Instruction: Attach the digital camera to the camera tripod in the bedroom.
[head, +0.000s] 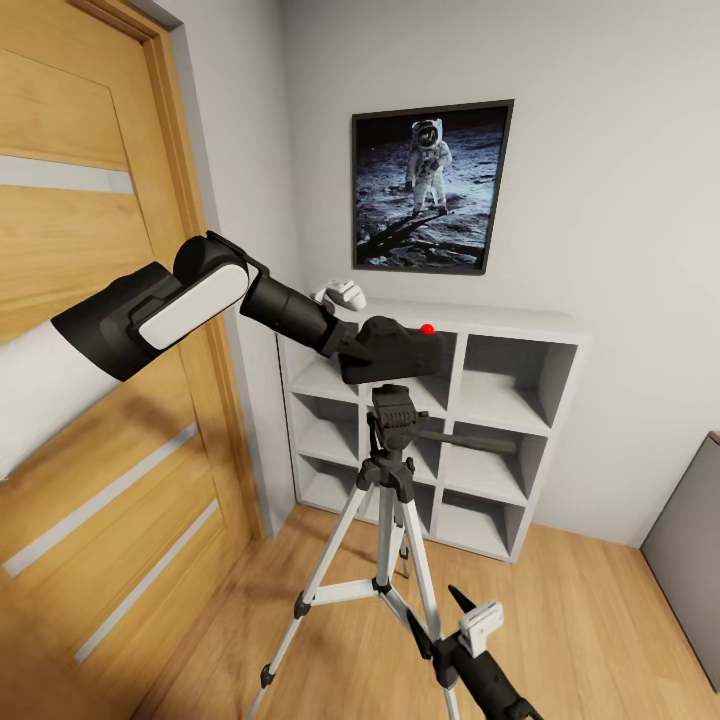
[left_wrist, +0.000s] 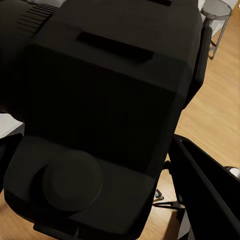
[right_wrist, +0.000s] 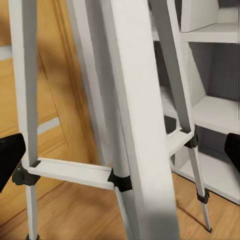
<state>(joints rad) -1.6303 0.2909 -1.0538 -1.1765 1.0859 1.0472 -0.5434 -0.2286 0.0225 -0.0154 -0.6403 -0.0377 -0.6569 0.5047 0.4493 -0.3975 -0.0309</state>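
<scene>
Above the camera tripod hangs the digital camera, clamped in the left gripper and held just over the black head, close but seemingly not seated. Judging by that, this is the mounting step: the next move calls for lowering the matte, blocky body squarely onto the head plate while keeping it level. Its small red button faces up, and the left wrist view shows a round knob on its dark casing. Thin silver legs with black joints splay over the light wood floor. Down low, the right gripper sits near 1 leg; its fingers are wide apart. White cube shelving stands behind.
</scene>
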